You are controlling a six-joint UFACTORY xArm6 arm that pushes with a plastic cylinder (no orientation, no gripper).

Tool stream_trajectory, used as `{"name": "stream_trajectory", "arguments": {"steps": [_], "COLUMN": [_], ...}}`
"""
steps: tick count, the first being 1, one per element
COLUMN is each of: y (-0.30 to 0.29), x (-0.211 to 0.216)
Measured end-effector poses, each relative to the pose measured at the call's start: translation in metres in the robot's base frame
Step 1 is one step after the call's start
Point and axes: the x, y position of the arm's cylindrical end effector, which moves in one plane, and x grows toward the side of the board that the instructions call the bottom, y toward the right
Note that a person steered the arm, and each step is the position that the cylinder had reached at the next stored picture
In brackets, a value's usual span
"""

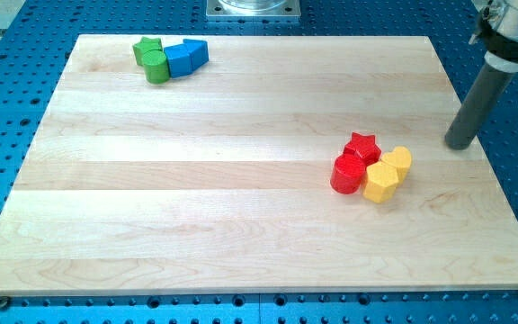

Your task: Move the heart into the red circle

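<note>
A red circle block [347,174] sits at the view's right middle in a tight cluster. A red star [362,146] touches it from above. A yellow block that looks like the heart [397,161] lies to the right of the star, and a yellow hexagon [381,183] touches the red circle's right side. The heart touches the hexagon and sits just apart from the red circle. My tip [461,145] rests on the board to the right of the cluster, about a block's width from the heart.
At the view's top left is another cluster: a green star [147,47], a green circle [156,67] and two blue blocks [187,57]. The wooden board [241,198] lies on a blue perforated table. The board's right edge is close to my tip.
</note>
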Motion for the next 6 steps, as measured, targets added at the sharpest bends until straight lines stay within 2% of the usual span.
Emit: {"name": "stream_trajectory", "arguments": {"steps": [3, 5, 6], "y": [-0.048, -0.113, -0.134], "x": [0.03, 0.031, 0.018]}}
